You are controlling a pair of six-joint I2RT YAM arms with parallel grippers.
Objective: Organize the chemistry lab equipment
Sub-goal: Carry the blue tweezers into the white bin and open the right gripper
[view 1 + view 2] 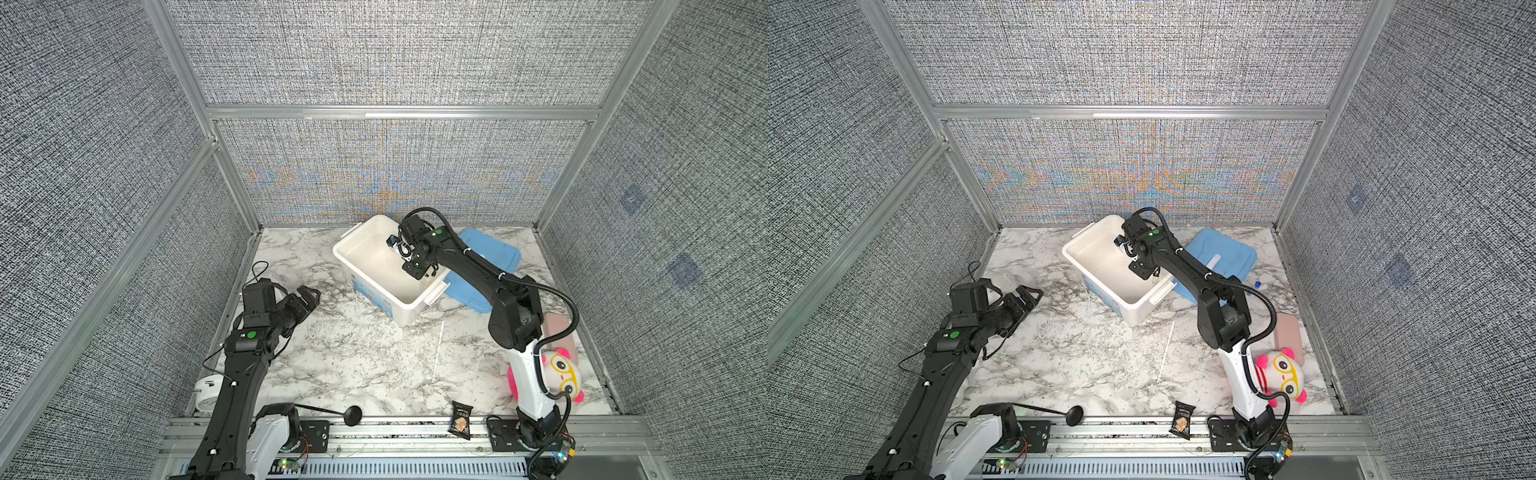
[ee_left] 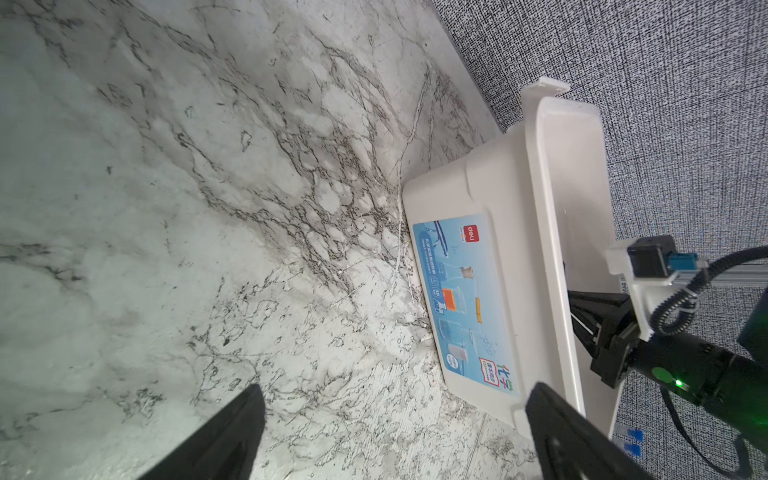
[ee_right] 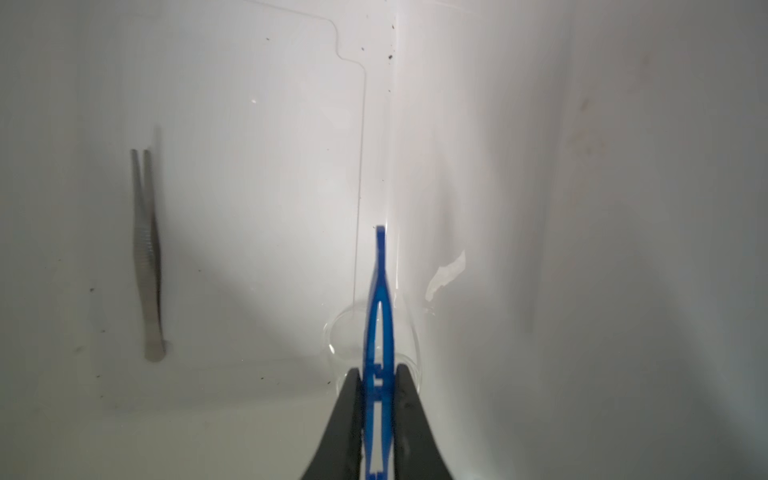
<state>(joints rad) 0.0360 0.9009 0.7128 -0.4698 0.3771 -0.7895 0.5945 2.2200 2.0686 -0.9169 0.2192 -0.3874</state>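
Observation:
My right gripper (image 3: 379,374) is down inside the white box (image 1: 353,235), shut on dark blue plastic tweezers (image 3: 380,307) that point along its fingers toward the box floor (image 3: 249,166). Silver metal tweezers (image 3: 145,257) lie flat on that floor, and a clear glass item (image 3: 338,336) rests under the blue ones. A long thin white stick (image 1: 438,349) lies on the marble in front of the box. A blue-capped tube (image 1: 1257,284) shows beside the lid. My left gripper (image 1: 309,297) hovers open and empty left of the box (image 2: 511,199).
The box's blue lid (image 1: 494,249) lies behind my right arm. A pink-and-white plush toy (image 1: 559,374) and a pink block (image 1: 561,332) sit at the right edge. A black snack packet (image 1: 461,419), a black ladle (image 1: 351,415) and a white clock (image 1: 205,390) line the front.

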